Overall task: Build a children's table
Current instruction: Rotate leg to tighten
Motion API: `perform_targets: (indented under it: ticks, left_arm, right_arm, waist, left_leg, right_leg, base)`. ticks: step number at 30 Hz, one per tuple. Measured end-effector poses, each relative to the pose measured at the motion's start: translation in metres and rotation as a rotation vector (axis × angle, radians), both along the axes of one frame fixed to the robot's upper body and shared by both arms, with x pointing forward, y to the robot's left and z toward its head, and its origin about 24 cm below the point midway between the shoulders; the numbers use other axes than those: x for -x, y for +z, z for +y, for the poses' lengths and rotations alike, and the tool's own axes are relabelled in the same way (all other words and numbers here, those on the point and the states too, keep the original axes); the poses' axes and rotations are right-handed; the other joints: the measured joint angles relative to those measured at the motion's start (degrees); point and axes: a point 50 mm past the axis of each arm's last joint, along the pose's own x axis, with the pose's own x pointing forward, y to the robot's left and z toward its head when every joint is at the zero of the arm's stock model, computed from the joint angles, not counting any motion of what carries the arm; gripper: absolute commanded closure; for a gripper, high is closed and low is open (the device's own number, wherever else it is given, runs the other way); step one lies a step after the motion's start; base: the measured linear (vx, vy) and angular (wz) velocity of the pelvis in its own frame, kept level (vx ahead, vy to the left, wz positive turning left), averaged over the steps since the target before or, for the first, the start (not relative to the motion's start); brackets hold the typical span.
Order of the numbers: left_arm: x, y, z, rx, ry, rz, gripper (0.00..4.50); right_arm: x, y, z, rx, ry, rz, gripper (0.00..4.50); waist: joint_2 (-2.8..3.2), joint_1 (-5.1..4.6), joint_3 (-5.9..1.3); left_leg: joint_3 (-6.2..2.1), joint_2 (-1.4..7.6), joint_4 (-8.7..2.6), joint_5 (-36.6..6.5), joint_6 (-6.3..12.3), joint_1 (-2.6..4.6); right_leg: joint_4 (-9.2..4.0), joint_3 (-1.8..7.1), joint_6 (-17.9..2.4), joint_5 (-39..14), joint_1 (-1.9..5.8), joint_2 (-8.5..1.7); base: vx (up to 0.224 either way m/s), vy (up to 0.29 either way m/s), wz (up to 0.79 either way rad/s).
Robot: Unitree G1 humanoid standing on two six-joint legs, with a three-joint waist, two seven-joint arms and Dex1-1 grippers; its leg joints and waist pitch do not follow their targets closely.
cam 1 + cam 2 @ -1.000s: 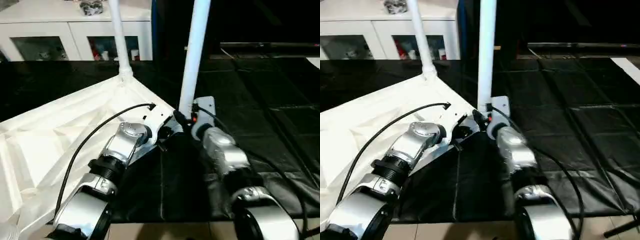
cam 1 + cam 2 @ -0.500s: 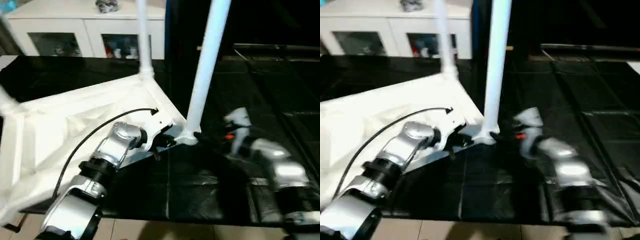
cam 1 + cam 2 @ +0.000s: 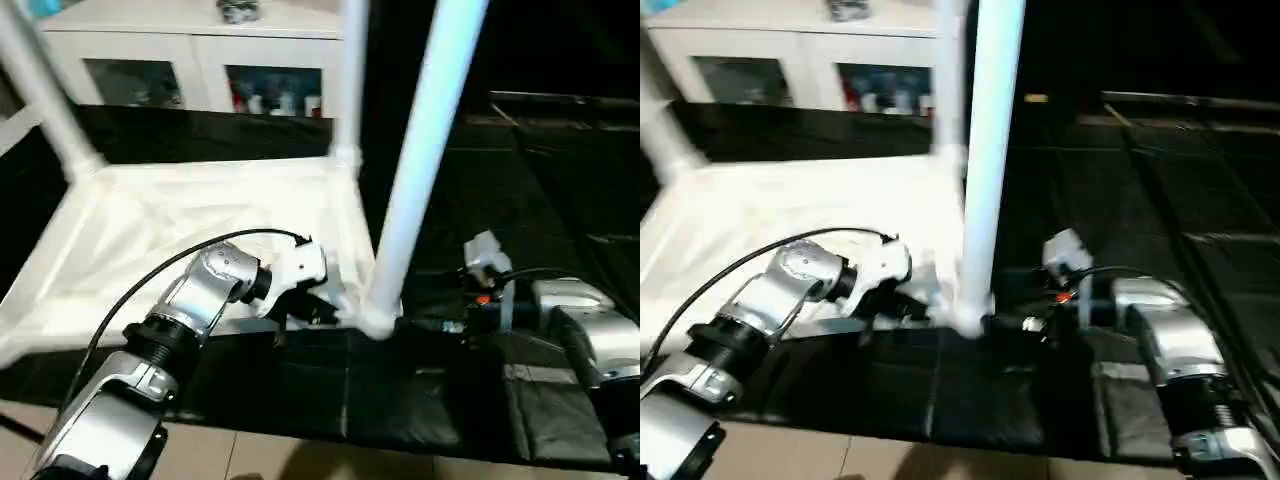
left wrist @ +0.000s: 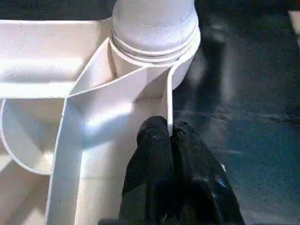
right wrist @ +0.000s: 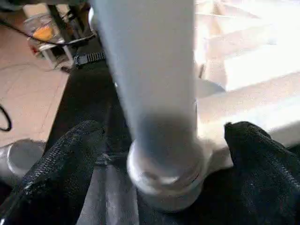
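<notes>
Ribbed white top (image 3: 200,210) — smooth tapered leg (image 3: 425,150) seated in round socket (image 4: 154,51).

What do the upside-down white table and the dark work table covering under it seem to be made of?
The table top and its leg look like moulded white plastic: thin ribs, smooth semi-gloss sheen. The work table covering looks like black sheeting, perhaps vinyl or rubber, glossy with visible seams; I cannot be sure which.

The table top (image 3: 180,225) is lying underside up on the dark mat (image 3: 560,180), with legs standing in its corner sockets (the nearest leg (image 3: 415,170) at the near right corner). The left gripper (image 4: 168,133) is sitting just left of that socket, the right gripper (image 5: 164,154) just right. A cabinet (image 3: 190,65) is standing behind.
</notes>
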Motion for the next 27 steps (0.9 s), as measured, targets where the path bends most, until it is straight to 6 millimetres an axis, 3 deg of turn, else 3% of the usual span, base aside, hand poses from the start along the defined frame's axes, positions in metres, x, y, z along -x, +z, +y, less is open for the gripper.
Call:
perform_targets:
  ticks: [17,27]
  left_arm:
    - [0.008,0.002,0.000,-0.027,-0.121,0.017,4.50]
    - [0.009,0.003,0.001,-0.033,-0.126,0.011,4.50]
  right_arm:
    - [0.002,-0.008,0.023,-0.006,0.186,0.071,1.64]
    - [0.000,-0.006,0.026,-0.005,0.233,0.076,2.28]
  waist:
    - [-0.03,0.17,0.00]
    - [-0.07,0.07,-0.01]
  left_leg:
    - [0.08,0.00,0.13,0.05,-0.02,0.02]
    - [0.07,0.01,0.20,0.07,-0.03,0.06]
  right_leg:
    - [0.26,0.18,0.01,-0.01,0.03,0.00]
    - [0.39,0.20,0.02,-0.01,0.03,0.00]
  base:
    - [0.000,0.000,0.00]
    - [0.000,0.000,0.00]
